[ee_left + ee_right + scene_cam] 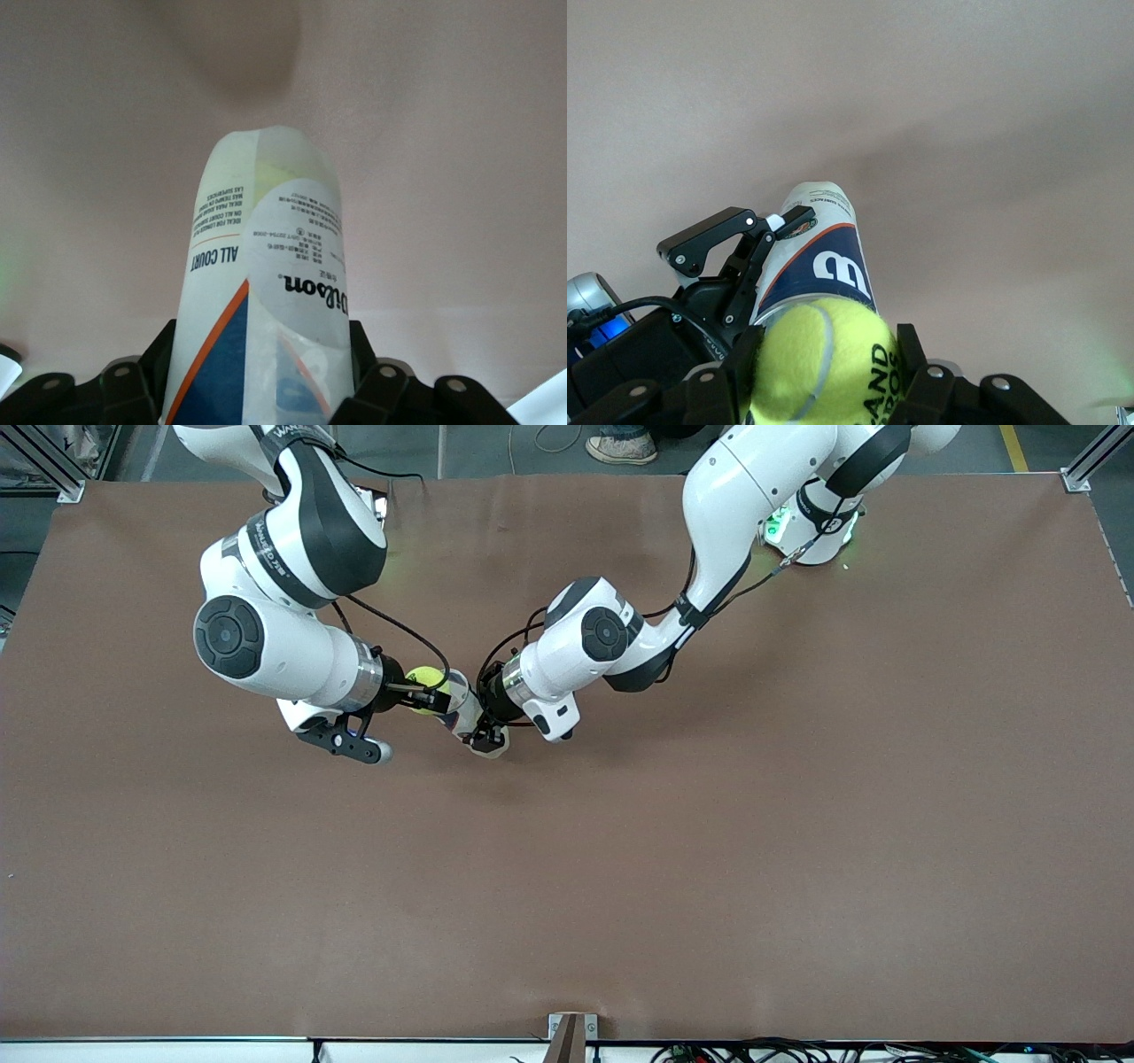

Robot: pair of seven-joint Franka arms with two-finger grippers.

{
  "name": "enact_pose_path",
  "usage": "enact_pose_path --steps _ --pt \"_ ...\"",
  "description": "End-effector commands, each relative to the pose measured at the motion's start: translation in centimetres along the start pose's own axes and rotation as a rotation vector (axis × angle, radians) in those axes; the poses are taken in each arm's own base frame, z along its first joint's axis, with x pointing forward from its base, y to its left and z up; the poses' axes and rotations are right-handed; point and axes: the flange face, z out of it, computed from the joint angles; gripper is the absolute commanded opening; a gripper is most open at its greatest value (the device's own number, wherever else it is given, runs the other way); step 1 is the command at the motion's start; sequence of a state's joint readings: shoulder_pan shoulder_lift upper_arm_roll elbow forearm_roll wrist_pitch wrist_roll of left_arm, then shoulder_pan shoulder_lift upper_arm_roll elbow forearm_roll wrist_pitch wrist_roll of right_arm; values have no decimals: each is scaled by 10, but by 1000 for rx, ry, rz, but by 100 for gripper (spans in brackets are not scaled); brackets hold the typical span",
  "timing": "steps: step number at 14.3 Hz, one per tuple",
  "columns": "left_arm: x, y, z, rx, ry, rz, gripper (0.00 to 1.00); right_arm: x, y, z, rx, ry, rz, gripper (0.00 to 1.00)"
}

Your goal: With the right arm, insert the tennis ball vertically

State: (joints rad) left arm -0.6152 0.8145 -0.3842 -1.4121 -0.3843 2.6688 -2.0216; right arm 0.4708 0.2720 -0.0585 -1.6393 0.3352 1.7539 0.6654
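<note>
The right hand (pixel 423 693) pinches a yellow tennis ball (pixel 427 684) between its two fingers (pixel 735 372), above the middle of the brown counter (pixel 567 886). The ball sits right at the open mouth of a tennis ball can (pixel 462 710), touching or just beside it; I cannot tell which. The left hand (pixel 487 737) is clamped around the can near its base, at about four o'clock from the ball in the front view. The can is white with a blue panel and orange stripe (pixel 266 292). In the right wrist view the ball (pixel 824 363) fills the gap between the fingers, with the can (pixel 819 257) just past it.
</note>
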Motion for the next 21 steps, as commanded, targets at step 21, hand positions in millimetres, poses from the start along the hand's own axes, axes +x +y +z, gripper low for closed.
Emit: enact_pose_path --steps 21 --pt "29 20 5 7 -177 0 76 -20 154 -177 -75 -23 -70 100"
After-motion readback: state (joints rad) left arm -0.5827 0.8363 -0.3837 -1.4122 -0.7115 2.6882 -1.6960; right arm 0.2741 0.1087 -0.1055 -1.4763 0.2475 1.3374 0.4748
